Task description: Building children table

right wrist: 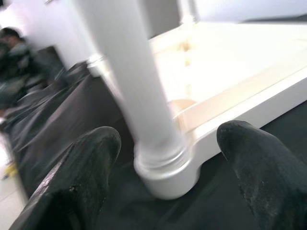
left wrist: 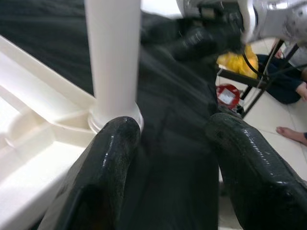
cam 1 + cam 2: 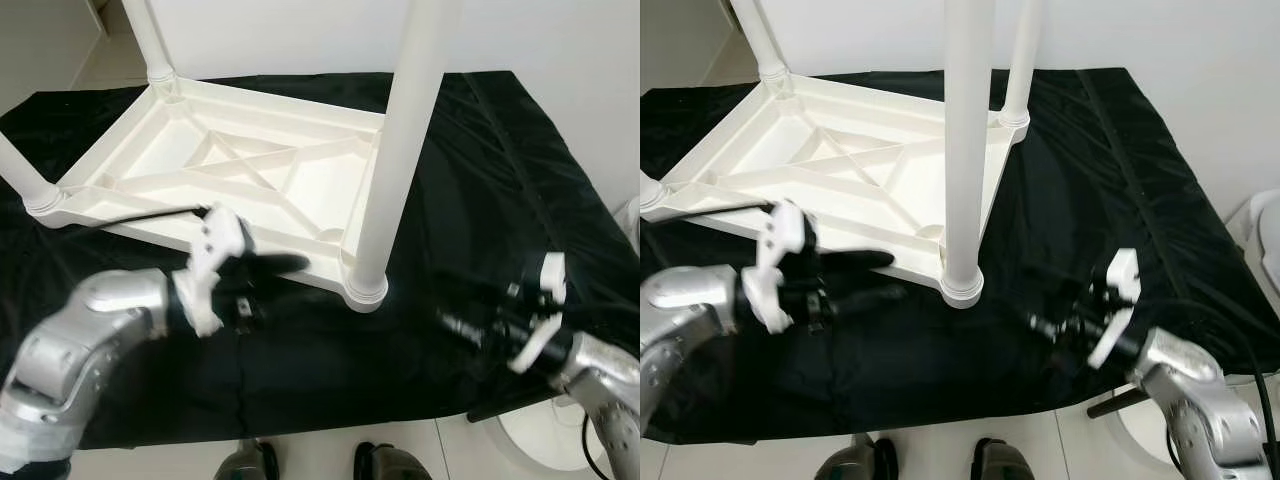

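Lying upside down on black cloth (image 3: 480, 180), white children's table (image 3: 250, 170), four legs pointing up. Standing nearest, front corner leg (image 3: 400, 140), long axis vertical, seated in its socket. Hovering left of that leg, left gripper (image 3: 262, 283), fingers spread, holding nothing. Hovering right of that leg, right gripper (image 3: 1060, 325), fingers spread, also empty. Blocking neither path, only cloth between.

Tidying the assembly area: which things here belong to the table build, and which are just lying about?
Belongs to the job:
- upturned white plastic tabletop
- white plastic leg nearest the robot
- black cloth under it
- left gripper, right gripper, both open

Lying about:
- small red and yellow items on the floor
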